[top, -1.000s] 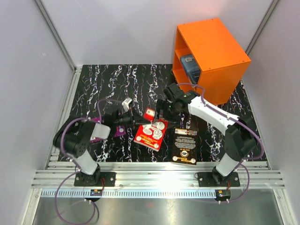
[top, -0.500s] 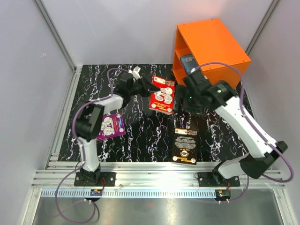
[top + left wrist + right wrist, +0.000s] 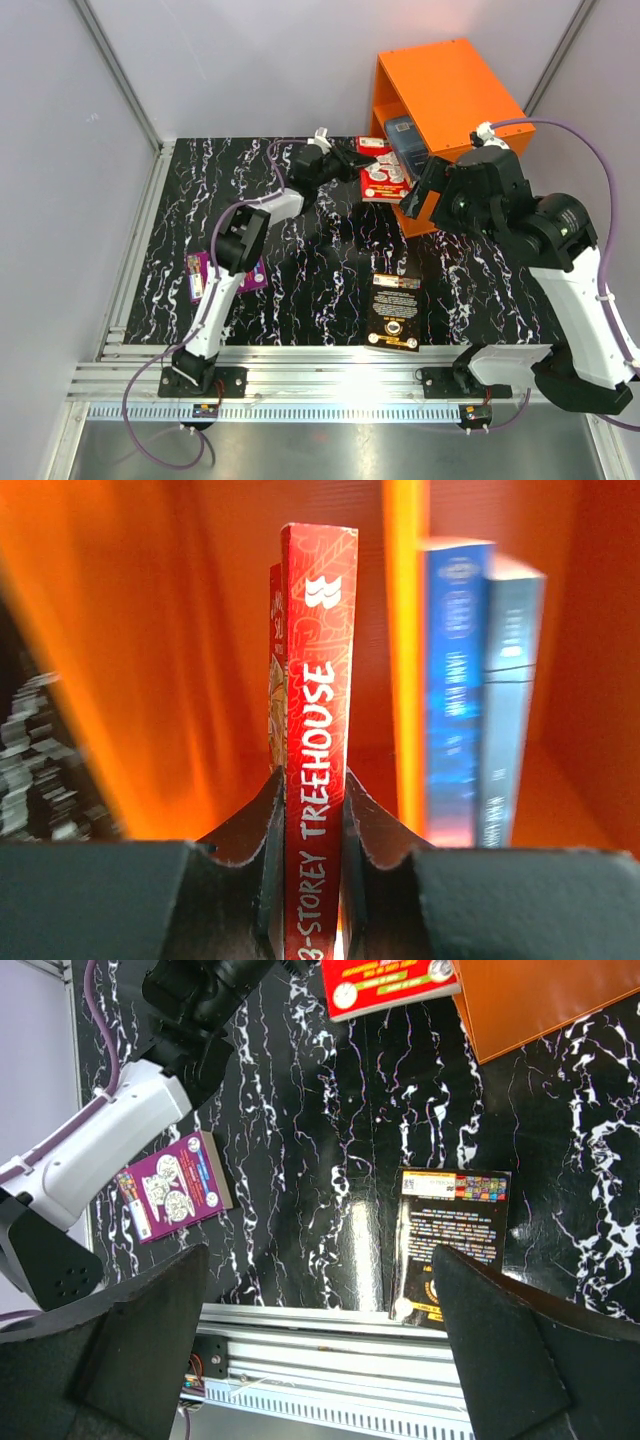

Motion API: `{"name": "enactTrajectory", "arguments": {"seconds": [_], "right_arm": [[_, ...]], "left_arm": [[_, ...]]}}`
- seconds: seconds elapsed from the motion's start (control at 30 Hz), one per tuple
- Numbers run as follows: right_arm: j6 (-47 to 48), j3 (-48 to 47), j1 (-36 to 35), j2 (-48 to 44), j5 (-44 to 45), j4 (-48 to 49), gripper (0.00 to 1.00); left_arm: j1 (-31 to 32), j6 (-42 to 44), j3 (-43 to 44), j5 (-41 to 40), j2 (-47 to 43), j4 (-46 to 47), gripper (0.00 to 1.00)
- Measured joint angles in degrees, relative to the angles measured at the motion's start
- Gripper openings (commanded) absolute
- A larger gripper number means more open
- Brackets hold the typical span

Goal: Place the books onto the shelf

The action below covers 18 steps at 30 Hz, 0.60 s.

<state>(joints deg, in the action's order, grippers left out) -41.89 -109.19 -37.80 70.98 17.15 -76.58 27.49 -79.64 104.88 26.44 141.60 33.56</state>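
My left gripper (image 3: 352, 165) (image 3: 312, 815) is shut on the red-and-white book (image 3: 382, 172) (image 3: 318, 710), held flat at the mouth of the orange shelf (image 3: 455, 110) (image 3: 180, 650). Beyond the shelf's middle board (image 3: 405, 630), a blue book (image 3: 455, 690) and a grey-blue book (image 3: 405, 135) (image 3: 510, 700) lie flat. High above the table in front of the shelf, my right gripper (image 3: 428, 192) (image 3: 320, 1350) hangs wide open and holds nothing. Flat on the table lie the black book (image 3: 395, 312) (image 3: 450, 1240) and the purple-backed book (image 3: 228, 275) (image 3: 170, 1185).
The left arm (image 3: 255, 215) (image 3: 110, 1150) stretches diagonally across the black marbled table (image 3: 300, 290) toward the shelf. An aluminium rail (image 3: 330, 380) (image 3: 330, 1360) runs along the near edge. White walls enclose the back and both sides.
My left gripper has carried the red-and-white book from the table's middle up to the shelf opening. My right gripper opened wide and rose to the right, away from that book.
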Motion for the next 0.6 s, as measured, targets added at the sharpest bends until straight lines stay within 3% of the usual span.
{"name": "enactTrajectory", "arguments": {"seconds": [0.23,0.47,0.6], "right_arm": [[0.1,0.7,0.1,1.6,0.0,-0.1,1.00],[0.2,1.9,0.1,3.3,-0.1,-0.1,1.00],[0.3,2.6,0.1,3.3,-0.1,-0.1,1.00]], "left_arm": [[4.8,-2.5,3.5,-8.1,2.1,0.7,0.00],[12.2,-2.8,10.8,-20.7,7.9,-10.1,0.00],[13.1,-3.1,13.3,-24.5,9.8,-15.2,0.00]]}}
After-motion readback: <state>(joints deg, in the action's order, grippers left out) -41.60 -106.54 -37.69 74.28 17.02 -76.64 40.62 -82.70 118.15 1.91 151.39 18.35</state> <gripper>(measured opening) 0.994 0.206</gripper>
